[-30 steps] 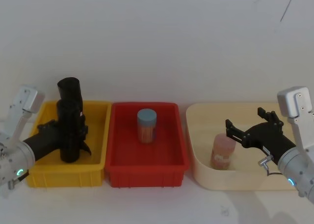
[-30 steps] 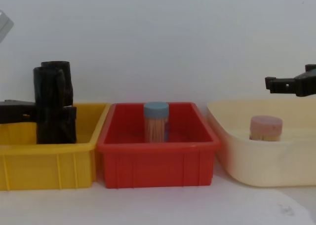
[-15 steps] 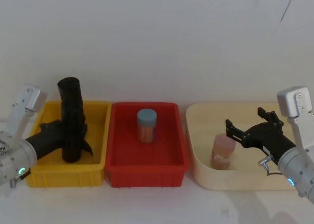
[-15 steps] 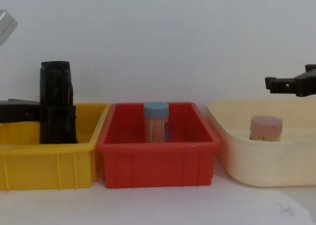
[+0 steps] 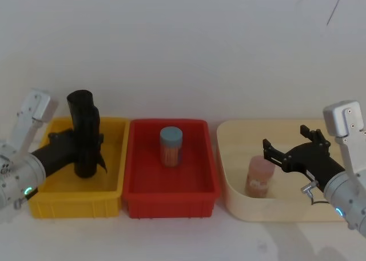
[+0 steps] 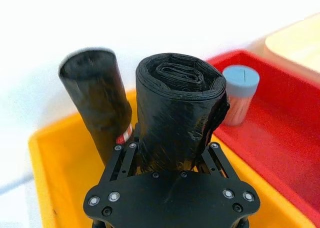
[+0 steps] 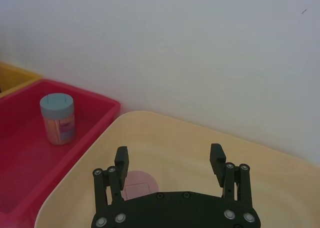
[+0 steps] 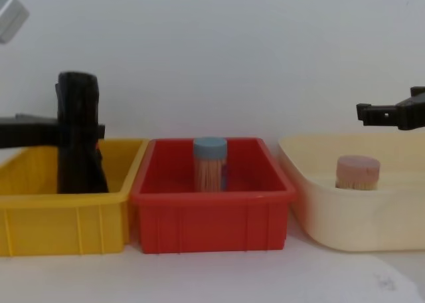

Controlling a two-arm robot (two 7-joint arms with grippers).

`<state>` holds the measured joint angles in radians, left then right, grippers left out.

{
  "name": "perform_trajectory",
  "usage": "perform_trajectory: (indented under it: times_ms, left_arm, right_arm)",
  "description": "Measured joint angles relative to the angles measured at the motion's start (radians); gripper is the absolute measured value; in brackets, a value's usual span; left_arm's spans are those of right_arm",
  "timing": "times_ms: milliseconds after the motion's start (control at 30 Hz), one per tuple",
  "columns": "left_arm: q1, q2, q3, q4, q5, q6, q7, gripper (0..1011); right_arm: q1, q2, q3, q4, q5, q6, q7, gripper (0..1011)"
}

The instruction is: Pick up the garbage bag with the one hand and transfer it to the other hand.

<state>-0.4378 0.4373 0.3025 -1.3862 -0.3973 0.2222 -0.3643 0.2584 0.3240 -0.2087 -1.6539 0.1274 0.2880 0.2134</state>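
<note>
A white worktop (image 5: 183,238) carries three containers in a row, with the red bin (image 5: 171,202) in the middle. Left of the red bin, the left gripper (image 6: 175,140) reaches into a yellow bin (image 5: 74,205), its fingers pinching the garbage bag (image 6: 180,108), a black roll held upright. Right of the red bin, the right gripper (image 7: 169,155) hovers over a cream tub (image 5: 240,206), fingers spread, near a pink-lidded jar (image 5: 260,178). A blue-lidded jar (image 5: 171,146) stands inside the red bin. Just behind the held bag, a twin roll (image 6: 97,103) leans slightly.
</note>
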Motion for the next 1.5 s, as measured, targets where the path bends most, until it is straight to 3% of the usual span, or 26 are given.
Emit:
perform_trajectory:
  times_ms: [700,1033,1500]
  left_arm:
    - [-0.062,-0.018,-0.022,-0.052,-0.004,0.030,0.002,442]
    - [-0.115,-0.047,0.006,-0.021,-0.044,0.051,-0.066,442]
    - [-0.238,-0.128,0.078,0.102,-0.094,0.035,-0.204,442]
  right_arm:
    - [0.000,0.000,0.000,0.000,0.000,0.000,0.000,1000]
    - [0.000,0.000,0.000,0.000,0.000,0.000,0.000,1000]
    - [0.000,0.000,0.000,0.000,0.000,0.000,0.000,1000]
